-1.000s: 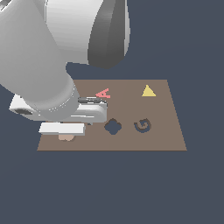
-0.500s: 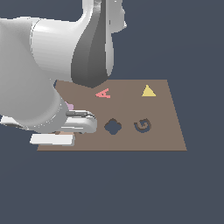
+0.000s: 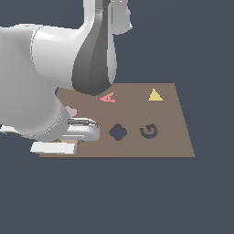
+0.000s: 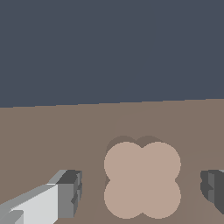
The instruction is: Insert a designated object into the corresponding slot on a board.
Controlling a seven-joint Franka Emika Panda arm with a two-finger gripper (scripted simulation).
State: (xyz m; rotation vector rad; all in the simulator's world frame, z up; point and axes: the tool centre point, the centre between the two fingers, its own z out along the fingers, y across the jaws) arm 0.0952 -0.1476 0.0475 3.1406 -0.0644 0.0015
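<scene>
Seemingly the work stands at the grasp, with nothing lifted yet. From the exterior view, the arm's pale bulk covers the near corner of the board (image 3: 176, 137) on that view's left, and the claw itself shows only in part beneath the wrist, so this view does not tell how its fingers stand. The slot (image 3: 118, 132), a dark four-lobed cutout, lies open and unfilled near the board's middle, with the G-shaped cutout (image 3: 149, 131) just beside it toward the view's right. Beyond the slot sit the red letter A (image 3: 107, 97) and the yellow triangle (image 3: 155, 95); a bit of the pink heart (image 3: 71, 111) peeks out beside the arm. Only a sliver of the clover piece can be seen here (the arm is in front of it).

From the wrist view, the clover piece (image 4: 142, 179) lies flat on the board (image 4: 52, 135), all four lobes showing and a faint shadow at its far edge. The claw (image 4: 144, 187) is spread wide: one finger (image 4: 68, 194) stands clear to one side of the piece and the other finger (image 4: 213, 186) clear to the opposite side, neither touching it. Whether the tips have reached the board's surface is hard to tell.

By my reading, the next move calls for settling low enough to catch the thin piece's edges and closing on it squarely, then carrying it across the board to the slot, lobes lined up with the cutout.
</scene>
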